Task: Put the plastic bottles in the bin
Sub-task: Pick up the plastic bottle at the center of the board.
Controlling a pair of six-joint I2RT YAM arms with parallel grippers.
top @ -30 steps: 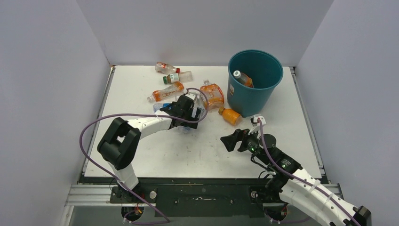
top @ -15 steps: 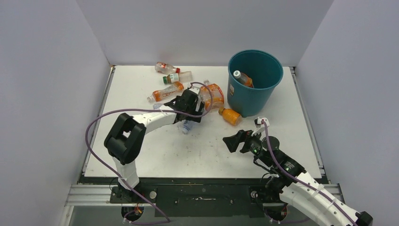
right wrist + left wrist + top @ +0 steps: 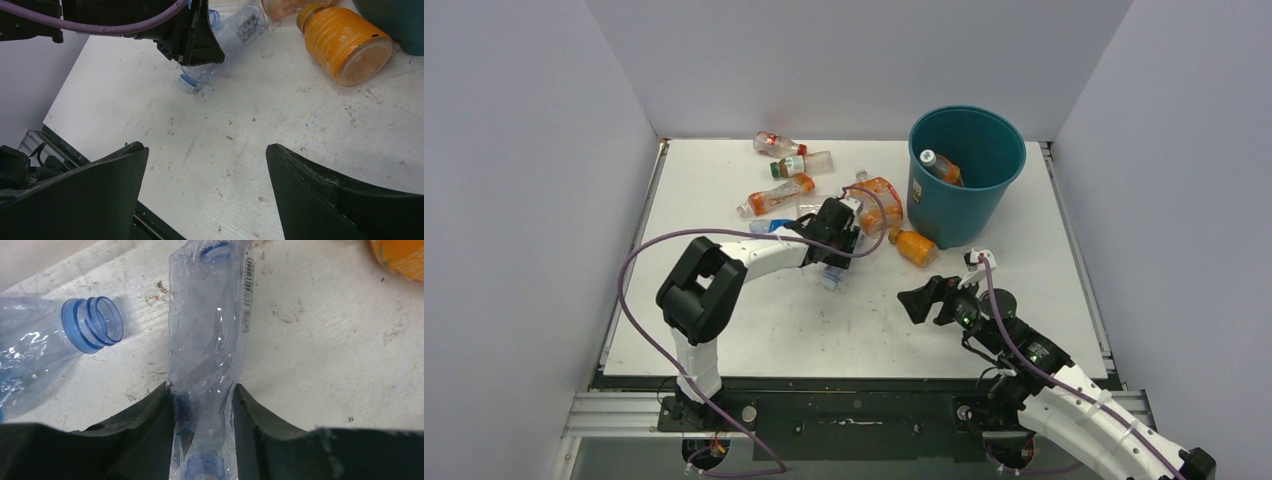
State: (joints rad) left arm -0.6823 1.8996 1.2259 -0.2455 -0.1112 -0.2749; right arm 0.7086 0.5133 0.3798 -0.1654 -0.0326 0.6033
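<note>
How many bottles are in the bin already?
1. A bottle with a white cap leans against the inside wall of the bin, near its left side. More may lie hidden lower down, where the top view cannot see.

White table (image 3: 714, 175) is sitting inside a plain booth, with a pale grey back wall (image 3: 844, 60), left wall (image 3: 524, 200) and right wall (image 3: 1174, 200) closing it in. Tabletop is showing scuffs and dark specks. Aluminium rail (image 3: 624, 415) is running along the near edge. Soft, even light is falling.
</note>
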